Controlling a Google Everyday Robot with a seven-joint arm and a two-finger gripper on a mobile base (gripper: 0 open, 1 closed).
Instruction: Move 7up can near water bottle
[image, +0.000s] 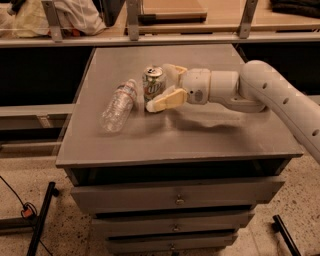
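Observation:
The 7up can (153, 81) stands upright on the grey table top (200, 135), silver top up, green markings facing me. The water bottle (119, 105) lies on its side just left of the can, cap toward the back, a small gap apart from it. My gripper (157, 87) reaches in from the right at table height. It is open, with one cream finger (166, 100) in front of the can and the other (173, 70) behind it. The can sits between the fingers, and the front finger stands a little off it.
The table is a drawer cabinet with drawer fronts (175, 199) below its front edge. A shelf rail (150, 39) runs behind it, with a pale bag (75, 17) at the back left. A cable and a stand leg (40, 220) lie on the floor at the left.

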